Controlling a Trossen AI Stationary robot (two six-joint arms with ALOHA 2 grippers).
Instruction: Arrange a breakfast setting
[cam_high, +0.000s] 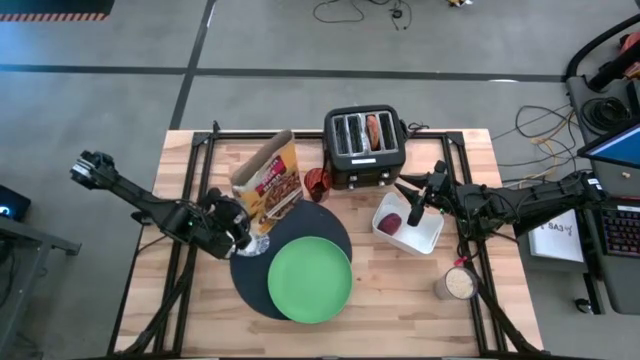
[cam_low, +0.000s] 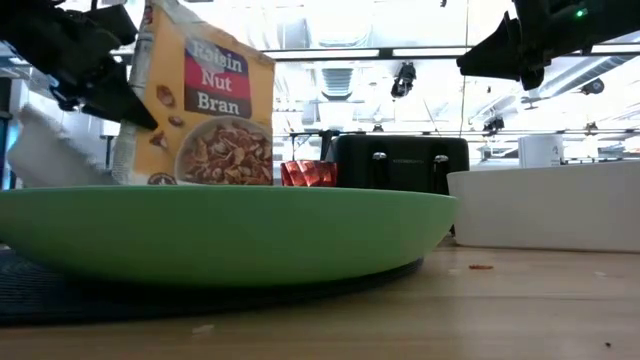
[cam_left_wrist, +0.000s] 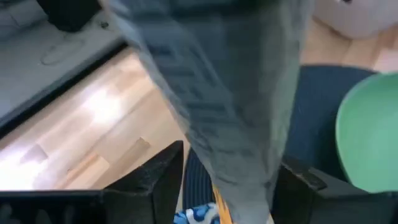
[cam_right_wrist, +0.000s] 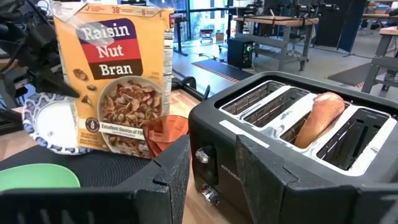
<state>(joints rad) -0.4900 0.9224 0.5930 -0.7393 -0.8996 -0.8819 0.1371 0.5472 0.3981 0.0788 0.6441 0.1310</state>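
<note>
Left arm comes in from the table's left edge and angles in toward the middle. The left gripper (cam_high: 238, 228) is right up against a tilted Raisin Nut Bran box (cam_high: 268, 180). In the left wrist view the box's grey side panel fills the middle of the frame. Honestly can't tell if it's clamped on the box or has let go.

Right arm reaches in from the right side, with the right gripper (cam_high: 412, 192) up in the air over the white tray (cam_high: 430, 238), next to the toaster (cam_high: 365, 178). Its fingers (cam_right_wrist: 171, 180) stand partly apart. You can see the toaster front through the gap and nothing between them.

Now the setting. The mat (cam_high: 325, 225) is big, round and black, and lies mid-table. The plate (cam_high: 310, 280) is lime green and round. It lies on the near-right part of the mat, with its edge hanging slightly past the mat's rim. The bowl (cam_high: 256, 245) is small, white inside with a blue pattern round the rim. It's on the mat's left edge, just beside the box and right under the left gripper.

The lump (cam_high: 390, 225) is dark red and sits in the tray, well apart from the plate. The bagel (cam_right_wrist: 320, 115) is tan and pokes up out of one of the toaster slots.

There's also a red cup (cam_high: 318, 183) between the box and the toaster.
</note>
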